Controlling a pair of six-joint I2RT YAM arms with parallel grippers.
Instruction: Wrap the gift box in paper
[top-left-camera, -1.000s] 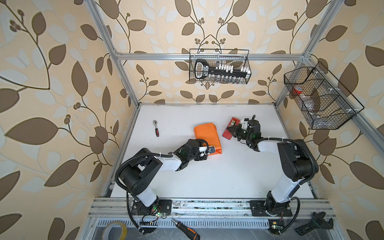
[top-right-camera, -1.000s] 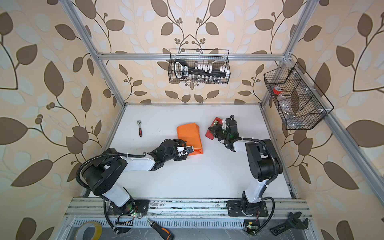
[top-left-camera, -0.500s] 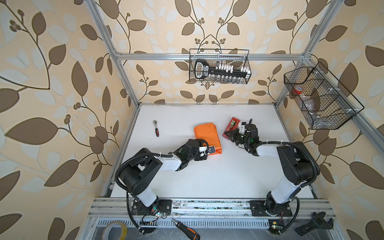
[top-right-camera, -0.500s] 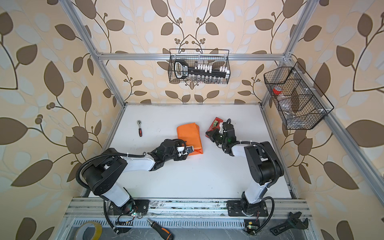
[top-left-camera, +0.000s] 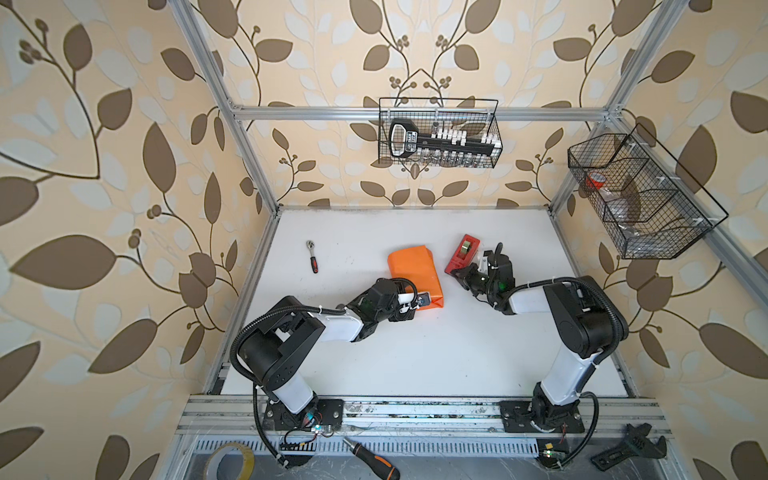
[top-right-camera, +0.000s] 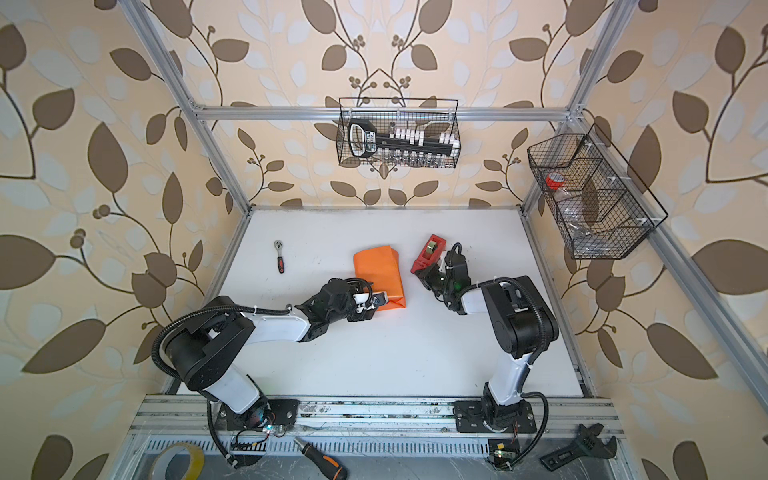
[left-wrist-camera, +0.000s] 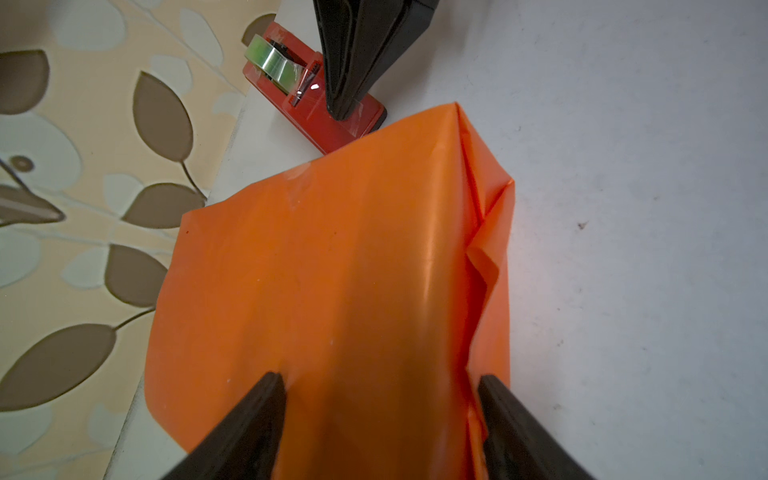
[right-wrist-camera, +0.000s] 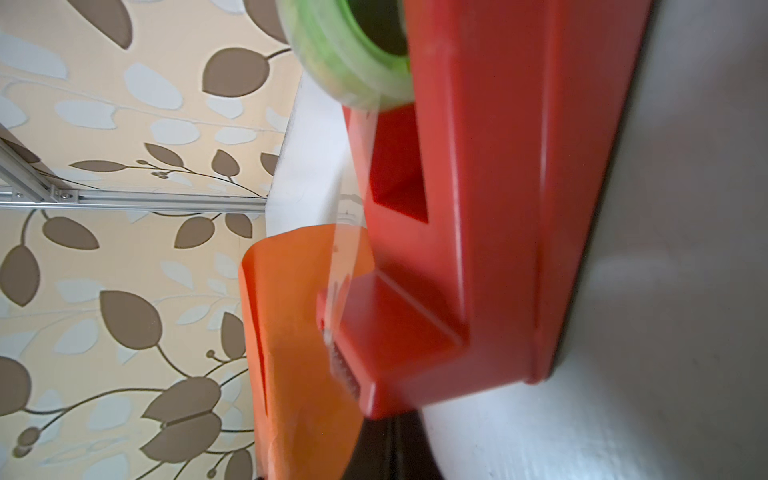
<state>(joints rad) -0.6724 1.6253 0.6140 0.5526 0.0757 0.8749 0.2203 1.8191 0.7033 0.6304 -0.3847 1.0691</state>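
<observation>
The paper (top-left-camera: 415, 270) (top-right-camera: 376, 270) lies bright orange side out, folded round a flat shape at mid-table. The gift box itself is hidden under it. In the left wrist view the paper (left-wrist-camera: 353, 270) shows a loose fold along one side. My left gripper (top-left-camera: 424, 300) (left-wrist-camera: 376, 378) is open, with its fingertips (left-wrist-camera: 270, 380) resting on the parcel's near end. My right gripper (top-left-camera: 457, 274) (right-wrist-camera: 395, 449) is shut, its tip against the cutter end of the red tape dispenser (top-left-camera: 463, 253) (right-wrist-camera: 498, 208). A clear strip of tape runs from the roll to the cutter. Whether the jaws hold tape is unclear.
A ratchet (top-left-camera: 311, 255) lies at the table's left. Wire baskets hang on the back wall (top-left-camera: 440, 133) and the right wall (top-left-camera: 640, 199). A tape roll (top-left-camera: 230, 461), a screwdriver (top-left-camera: 374, 457) and a wrench (top-left-camera: 627, 449) lie below the front rail.
My right gripper has moved left and toward the near end of the tape dispenser. The left arm and the parcel have stayed still.
</observation>
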